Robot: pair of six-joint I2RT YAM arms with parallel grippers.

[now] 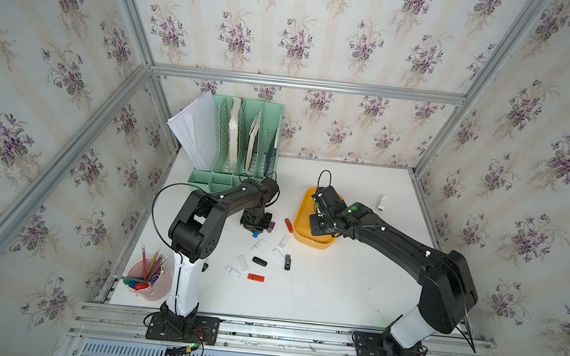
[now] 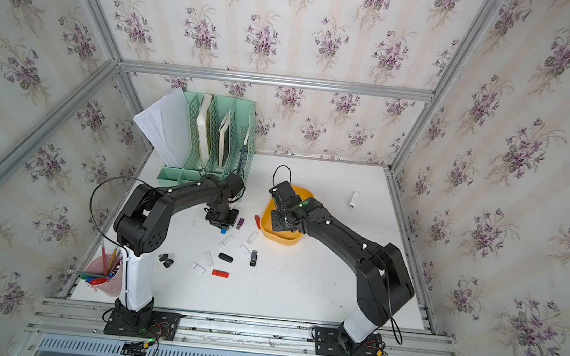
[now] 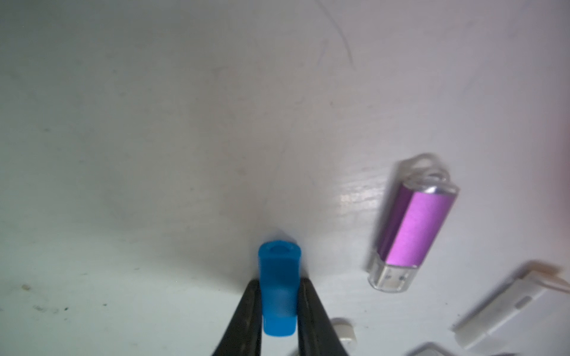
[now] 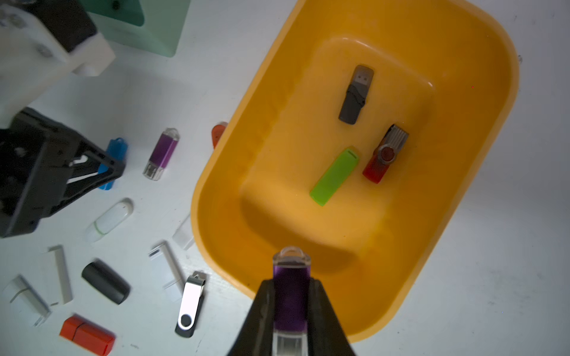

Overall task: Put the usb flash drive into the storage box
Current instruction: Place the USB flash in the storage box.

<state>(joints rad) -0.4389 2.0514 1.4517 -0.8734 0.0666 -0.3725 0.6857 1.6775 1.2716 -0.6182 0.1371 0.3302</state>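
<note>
Over one rounded end of the storage box [image 4: 225, 160], a smooth, glossy yellow-orange plastic tray with a low rim, the right gripper [image 4: 291, 286] pinches a purple flash drive [image 4: 291, 268] with a clear cap. Bare floor lies between that end and the green drive [image 4: 334, 175], grey drive [image 4: 356, 94] and red swivel drive [image 4: 385, 154] inside. On the scuffed white table [image 4: 493, 246], the left gripper [image 3: 279, 286] clamps a blue flash drive [image 3: 279, 262], with a second purple drive [image 3: 413, 228] nearby.

Storage box [image 4: 222, 200] yellow-orange. Green drive [image 4: 334, 175], red-and-grey drive [image 4: 385, 154], dark grey drive [image 4: 354, 95]. Blue drive [image 3: 279, 289]; dark purple drive [image 4: 291, 296], clear cap. Tabletop [image 1: 336, 290] white. Wallpaper [image 1: 294, 23] cream-striped, purple floral sprigs.
</note>
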